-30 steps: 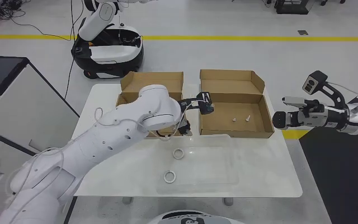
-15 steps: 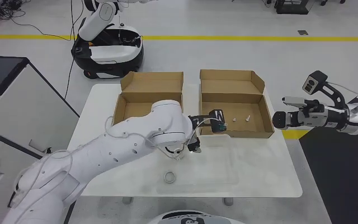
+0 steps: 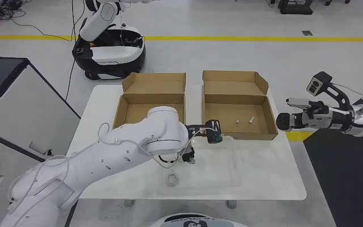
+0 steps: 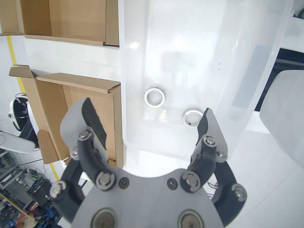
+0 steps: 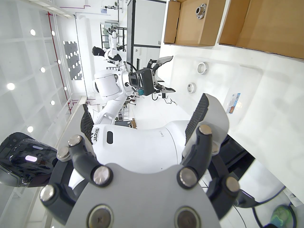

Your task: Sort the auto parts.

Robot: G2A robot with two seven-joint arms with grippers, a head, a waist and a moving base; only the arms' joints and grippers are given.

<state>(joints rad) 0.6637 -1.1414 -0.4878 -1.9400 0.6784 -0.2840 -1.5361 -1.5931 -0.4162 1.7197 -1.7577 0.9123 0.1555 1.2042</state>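
Note:
Two silver rings lie in a clear plastic tray (image 4: 190, 36) at the table's front. In the left wrist view one ring (image 4: 154, 96) sits between my open fingers' line of sight, and the other ring (image 4: 192, 117) lies by one fingertip. My left gripper (image 4: 146, 112) hangs open above them, empty. From the top, that gripper (image 3: 190, 155) is over the tray (image 3: 227, 164), with one ring (image 3: 172, 180) showing beside the arm. My right gripper (image 3: 282, 121) is open and empty, off the table's right edge.
Two open cardboard boxes stand behind the tray: the left box (image 3: 150, 105) and the right box (image 3: 235, 110). The right one holds small white bolts (image 3: 250, 119). A flanged metal part (image 5: 200, 10) lies in the left box (image 5: 190, 24). A second robot (image 3: 110, 51) stands beyond the table.
My left arm swung from the left box's near edge out over the tray, and it now covers the ring nearer the boxes. The right arm has not moved.

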